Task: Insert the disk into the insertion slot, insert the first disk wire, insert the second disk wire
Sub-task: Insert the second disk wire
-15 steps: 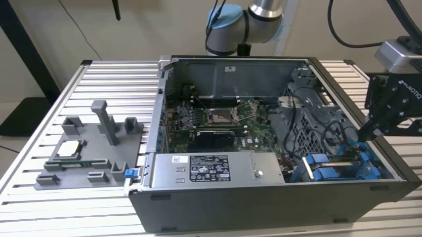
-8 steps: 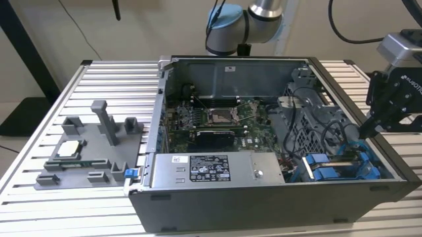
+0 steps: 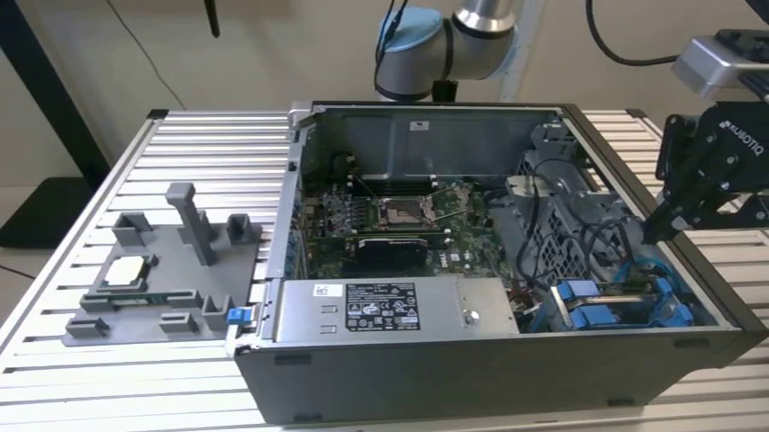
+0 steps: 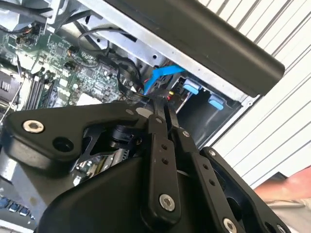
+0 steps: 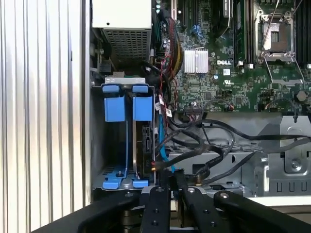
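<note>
We log the hand (image 5: 172, 177) drawn narrow, close by the insertion slot (image 5: 98, 145). The disk (image 5: 144, 145) sits inside, with a blue wire (image 5: 161, 141) beside it.

- The hand (image 3: 661, 232), at three o'clock in the exterior view, is cut off by the picture's edge.
- In the first wrist view the disk (image 5: 144, 150) stands edge-on in the insertion slot (image 5: 99, 150), its label hidden.

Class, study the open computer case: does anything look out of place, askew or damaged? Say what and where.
Nothing looks damaged or spilled. The untidy spot: black cables loop loosely across the metal cage beside the slot, not tied down. The processor socket stands empty.
</note>
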Available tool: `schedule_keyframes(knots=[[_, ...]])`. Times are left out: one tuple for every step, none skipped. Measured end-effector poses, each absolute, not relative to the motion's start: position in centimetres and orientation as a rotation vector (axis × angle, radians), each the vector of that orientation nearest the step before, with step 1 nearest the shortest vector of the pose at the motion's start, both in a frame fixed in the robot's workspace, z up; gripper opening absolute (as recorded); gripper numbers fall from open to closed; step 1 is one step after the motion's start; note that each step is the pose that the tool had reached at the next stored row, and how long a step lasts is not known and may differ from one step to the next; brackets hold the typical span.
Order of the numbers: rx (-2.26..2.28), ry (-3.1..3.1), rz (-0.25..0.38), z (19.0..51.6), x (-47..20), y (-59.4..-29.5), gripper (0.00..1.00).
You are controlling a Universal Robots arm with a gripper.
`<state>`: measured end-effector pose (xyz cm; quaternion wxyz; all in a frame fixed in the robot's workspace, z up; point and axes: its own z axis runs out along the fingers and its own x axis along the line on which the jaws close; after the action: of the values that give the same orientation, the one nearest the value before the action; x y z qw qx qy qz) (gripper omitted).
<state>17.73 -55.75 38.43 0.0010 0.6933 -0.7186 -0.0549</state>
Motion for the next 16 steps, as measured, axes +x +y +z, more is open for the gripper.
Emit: schedule_keyframes(knots=[[2.176,-2.257,-0.173,38.5,17.5,-55.8,0.0],[2.176,-2.257,-0.173,38.6,17.2,-55.8,0.0],[2.175,-2.258,-0.173,38.7,17.0,-55.8,0.0],[2.175,-2.258,-0.173,38.7,16.7,-55.8,0.0],[2.175,-2.259,-0.173,38.7,16.3,-55.8,0.0],[2.174,-2.259,-0.173,38.7,15.9,-55.8,0.0],[2.174,-2.259,-0.173,38.7,15.5,-55.8,0.0],[2.174,-2.26,-0.174,38.7,15.1,-55.8,0.0],[2.174,-2.26,-0.174,38.7,14.8,-55.8,0.0],[2.175,-2.26,-0.175,38.7,14.4,-55.8,0.0],[2.175,-2.26,-0.174,38.7,14.0,-55.8,0.0],[2.176,-2.261,-0.173,38.7,13.8,-55.8,0.0],[2.177,-2.262,-0.172,38.6,13.5,-55.8,0.0],[2.178,-2.264,-0.17,38.6,13.2,-55.8,0.0],[2.181,-2.265,-0.168,38.5,13.0,-55.9,0.0],[2.183,-2.268,-0.164,38.4,12.7,-55.9,0.0]])
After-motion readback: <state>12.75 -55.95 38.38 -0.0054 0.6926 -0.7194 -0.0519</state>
